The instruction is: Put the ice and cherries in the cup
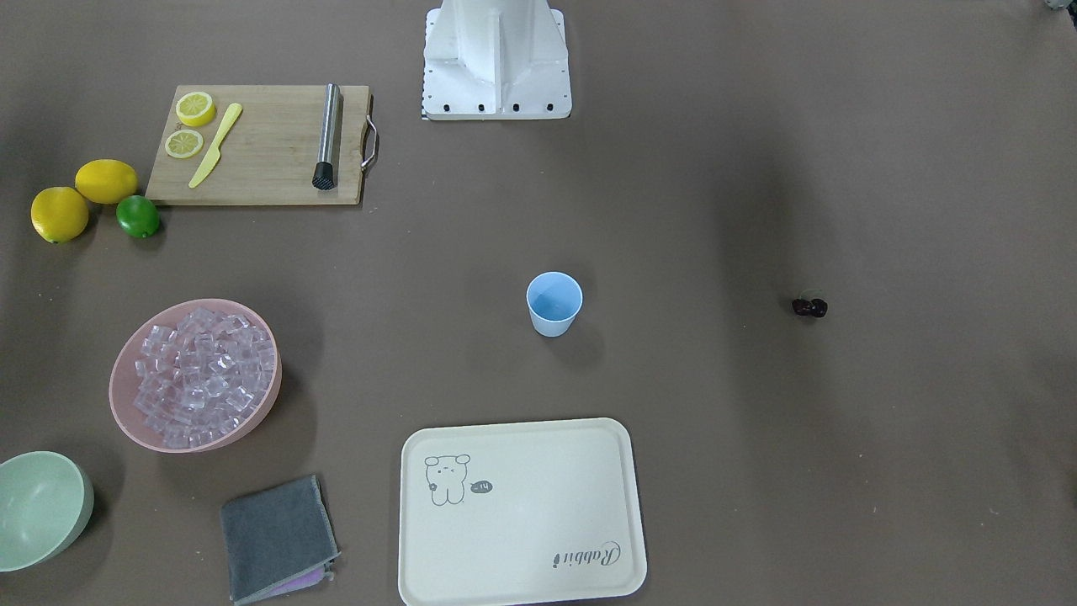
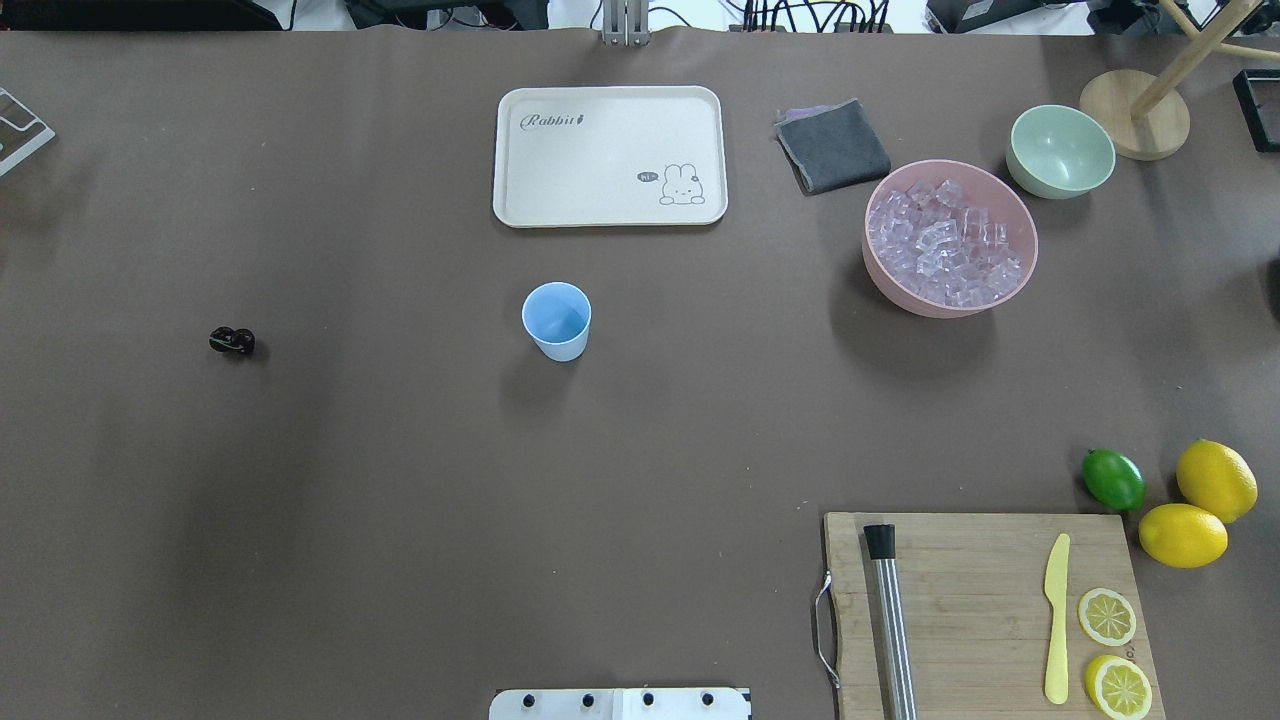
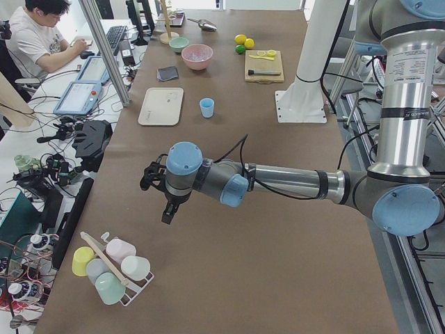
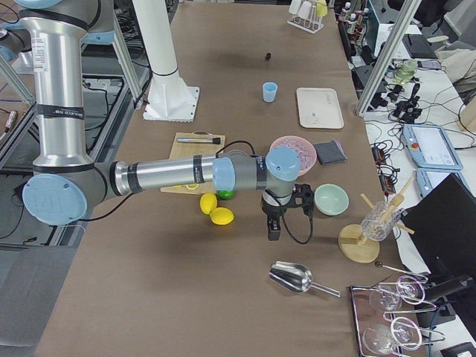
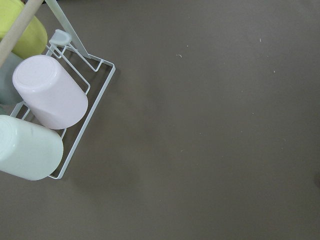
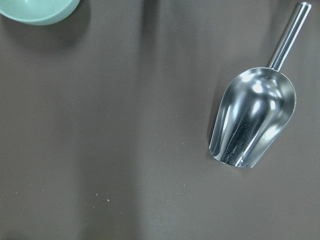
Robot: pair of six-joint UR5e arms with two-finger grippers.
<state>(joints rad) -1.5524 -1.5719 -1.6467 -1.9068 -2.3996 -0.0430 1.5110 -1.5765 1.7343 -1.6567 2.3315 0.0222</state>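
Observation:
The light-blue cup (image 2: pixel 556 320) stands upright and empty mid-table, also seen from the front (image 1: pixel 554 305). The dark cherries (image 2: pixel 232 341) lie alone on the brown table, far to the cup's left in the overhead view. The ice (image 2: pixel 945 245) fills a pink bowl (image 2: pixel 900 295) to the cup's right. My left gripper (image 3: pixel 169 211) shows only in the left side view, hanging over the table end near a cup rack; it is open. My right gripper (image 4: pixel 273 230) shows only in the right side view, between the green bowl and a scoop; it is open.
A cream tray (image 2: pixel 610 205), a grey cloth (image 2: pixel 833 146) and a pale green bowl (image 2: pixel 1060 150) lie beyond the cup. A cutting board (image 2: pixel 980 610) carries a muddler, a knife and lemon slices, with lemons and a lime (image 2: pixel 1113 479) beside it. A metal scoop (image 6: pixel 252 120) lies under the right wrist, a cup rack (image 5: pixel 45 115) under the left.

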